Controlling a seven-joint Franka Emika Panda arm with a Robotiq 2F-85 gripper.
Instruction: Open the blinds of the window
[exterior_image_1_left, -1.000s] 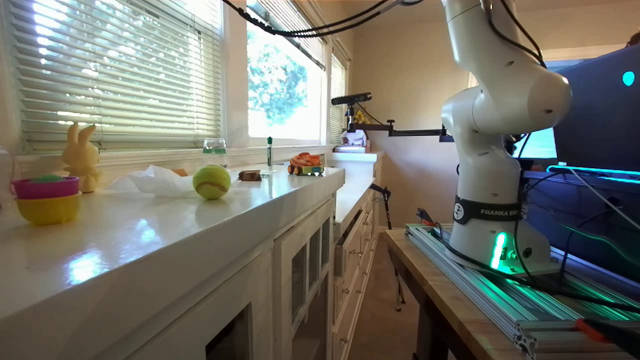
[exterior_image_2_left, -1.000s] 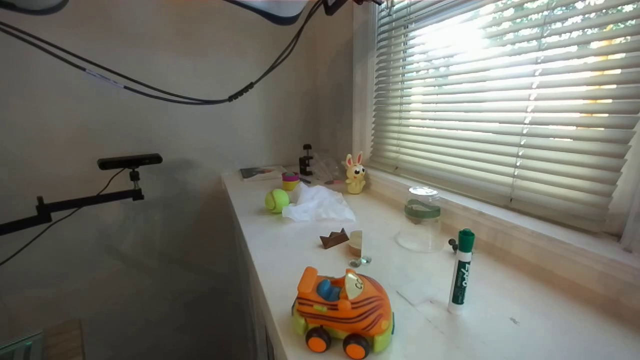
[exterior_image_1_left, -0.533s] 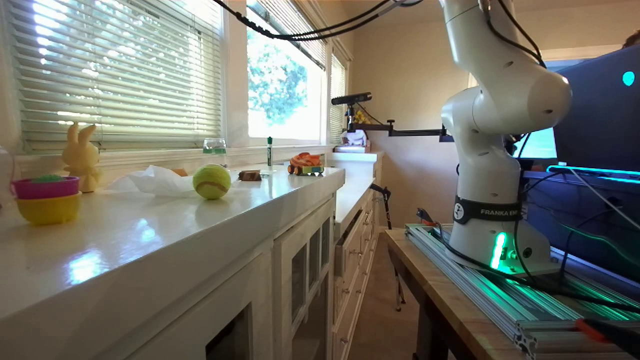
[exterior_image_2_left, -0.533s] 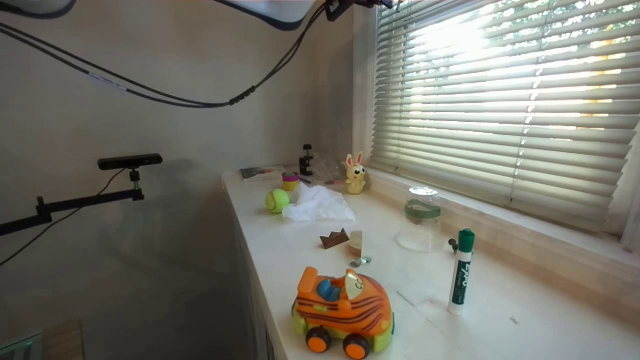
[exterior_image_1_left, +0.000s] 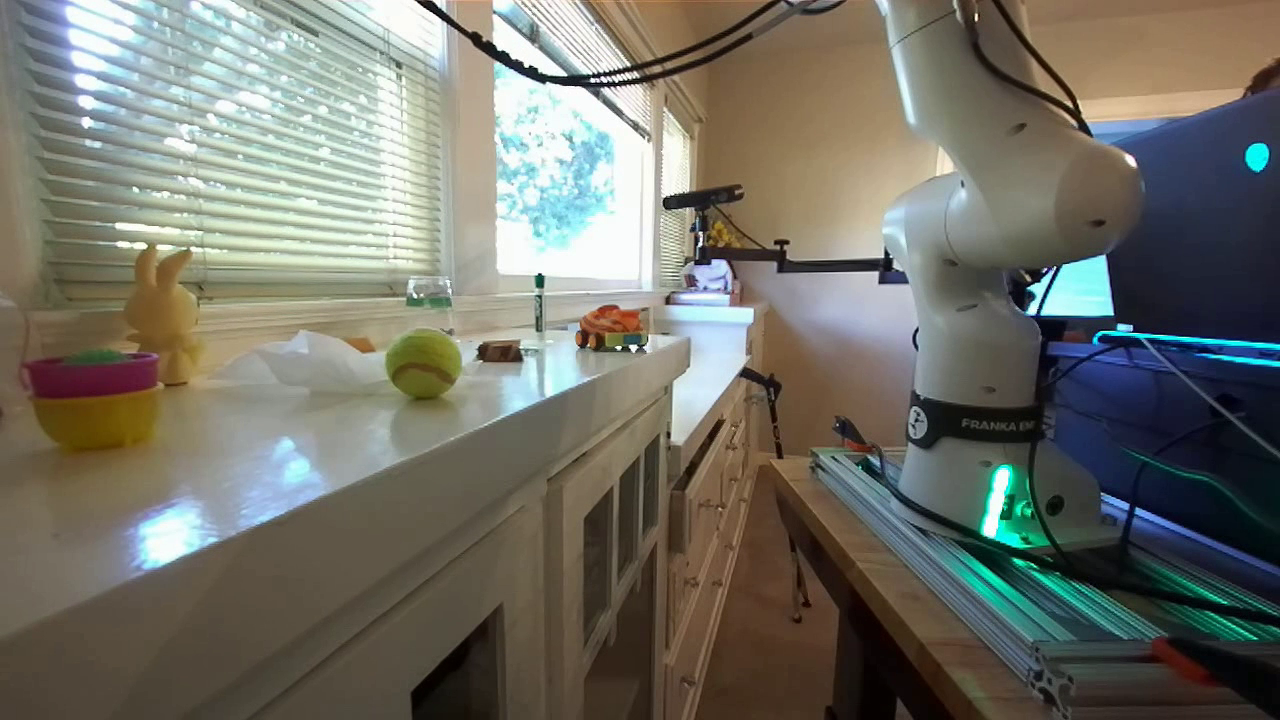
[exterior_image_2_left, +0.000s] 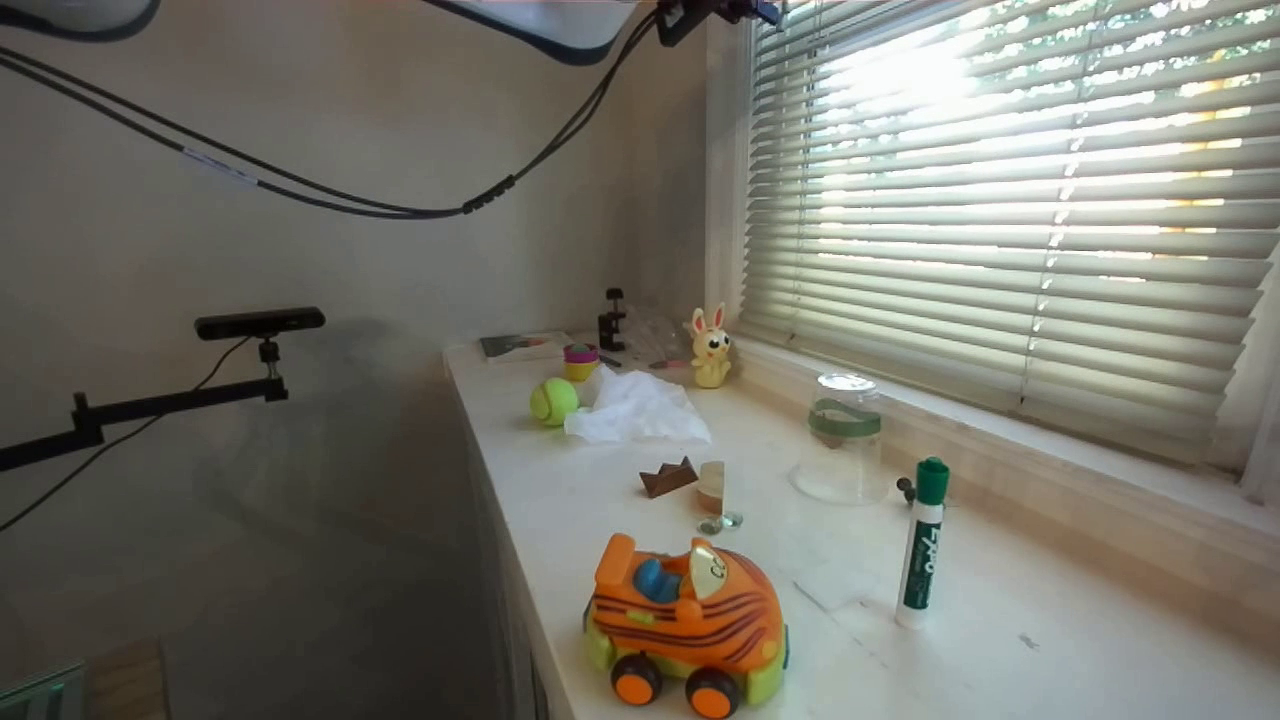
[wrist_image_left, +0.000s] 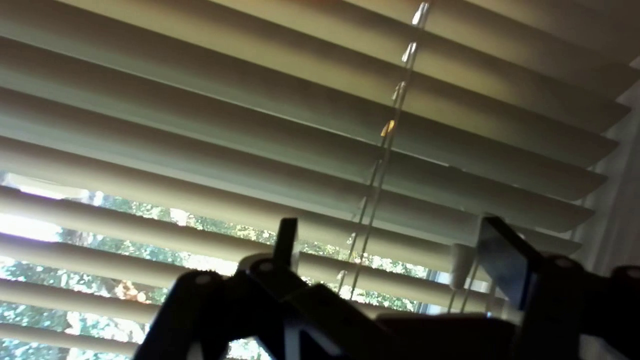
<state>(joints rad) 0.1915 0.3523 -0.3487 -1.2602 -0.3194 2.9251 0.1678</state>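
Blinds (exterior_image_2_left: 1000, 230) hang down over the window (exterior_image_2_left: 726, 180) in both exterior views, bottom edge near the sill (exterior_image_2_left: 1000, 428), so task's prob. early: nothing raised yet AFAICT. Slats (wrist_image_left: 200, 100) are tilted w/ daylight thru some gaps, more toward the top, less near the sill. Robot arm (exterior_image_2_left: 560, 25) shows at the top edge of an exterior view & ends by the far left end of the blinds, partly cut off there. Jaws are apart, nothing clamped that I can see; in the wrist view a pale tassel (wrist_image_left: 461, 265) shows btwn them, nearer the jaw on that view's right. Touching or just beside, can't tell. A thin cord (wrist_image_left: 389, 145) runs across the slats in that view too. My read: current step = lining up on the tassel, prob. the pull for lifting. Left to do: get a grip on it, pull, bring the slats up (or turn them flat, if that's what's meant by open), then let go w/o the lot dropping back. Jar (exterior_image_2_left: 845, 430) & marker (exterior_image_2_left: 921, 547) stand on the worktop (exterior_image_2_left: 840, 660) below, prob. out of the way.
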